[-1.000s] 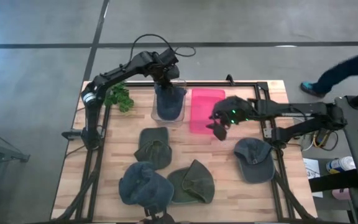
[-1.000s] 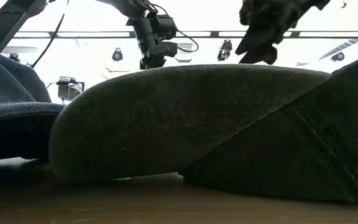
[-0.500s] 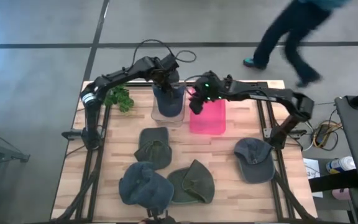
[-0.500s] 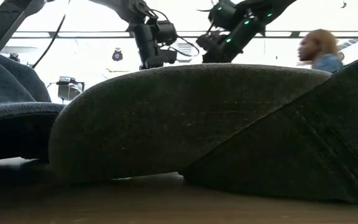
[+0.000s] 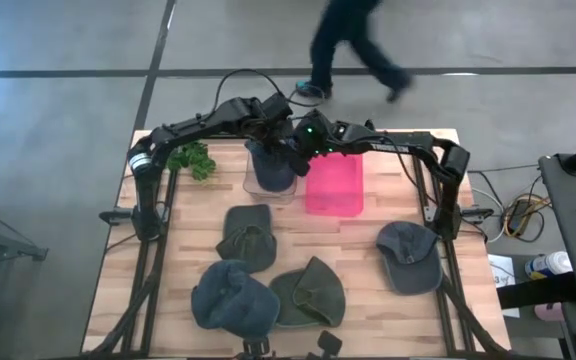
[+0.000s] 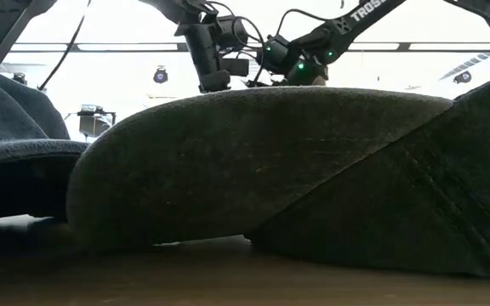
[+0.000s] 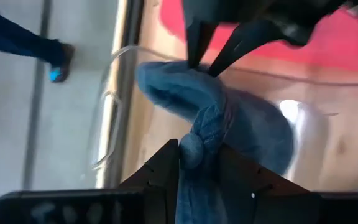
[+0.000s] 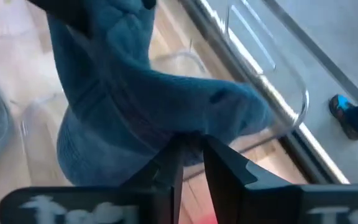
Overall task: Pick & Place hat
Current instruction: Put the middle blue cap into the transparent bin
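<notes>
Two grippers | left gripper [image 7: 199, 163] clamps blue hat [image 7: 229, 118] | right gripper [image 8: 191, 158] pinches hat's edge

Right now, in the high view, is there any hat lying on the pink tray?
No, the pink tray is bare; the blue hat hangs over the clear bin beside it, and the other hats lie on the wooden table.

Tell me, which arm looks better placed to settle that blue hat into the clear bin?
Probably the left: its fingers already pinch the blue hat over the clear bin. The right gripper only pinches its edge.
</notes>
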Controlling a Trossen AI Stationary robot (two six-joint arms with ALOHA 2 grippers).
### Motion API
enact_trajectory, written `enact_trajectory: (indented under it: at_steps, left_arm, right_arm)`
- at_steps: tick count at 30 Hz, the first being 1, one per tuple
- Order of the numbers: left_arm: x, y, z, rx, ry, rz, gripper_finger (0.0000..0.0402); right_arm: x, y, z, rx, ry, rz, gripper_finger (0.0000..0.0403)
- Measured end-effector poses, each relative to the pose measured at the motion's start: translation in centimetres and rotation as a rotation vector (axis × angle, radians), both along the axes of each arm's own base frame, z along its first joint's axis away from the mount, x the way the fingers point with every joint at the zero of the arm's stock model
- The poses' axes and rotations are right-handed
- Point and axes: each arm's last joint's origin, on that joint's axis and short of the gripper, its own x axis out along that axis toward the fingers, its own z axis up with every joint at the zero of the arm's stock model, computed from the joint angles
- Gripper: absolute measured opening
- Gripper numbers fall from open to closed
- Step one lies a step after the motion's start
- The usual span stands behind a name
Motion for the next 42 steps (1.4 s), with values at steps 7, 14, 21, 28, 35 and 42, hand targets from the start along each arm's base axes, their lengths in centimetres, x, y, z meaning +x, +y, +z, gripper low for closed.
enact_trajectory:
  at_steps: [7,14,21,28,35,42]
  left_arm:
    - [-0.3,-0.1,-0.1,-0.013,0.019,0.053,0.0134]
    - [-1.1,-1.7,2.1,0.080,0.008,0.065,0.0186]
    - [-3.9,-2.8,4.3,0.126,0.039,0.191,0.0193]
    - [-5.7,-1.0,-0.4,0.063,0.191,0.266,0.0193]
    - [-7.1,0.3,-5.8,0.122,0.317,0.292,0.0193]
    - [-5.2,0.4,-6.6,0.156,0.122,0.211,0.0193]
  right_arm:
    - [0.9,-0.6,-0.4,0.007,-0.012,0.037,0.0048]
    - [0.8,-0.6,-1.5,0.029,0.011,0.038,0.0047]
    - [0.7,-0.6,-1.5,0.029,0.016,0.039,0.0047]
    - [0.3,-0.4,-1.1,0.039,0.047,0.045,0.0047]
    - [-0.1,-0.2,-1.2,0.050,0.084,0.053,0.0047]
    - [-0.1,-0.2,-1.2,0.049,0.085,0.055,0.0047]
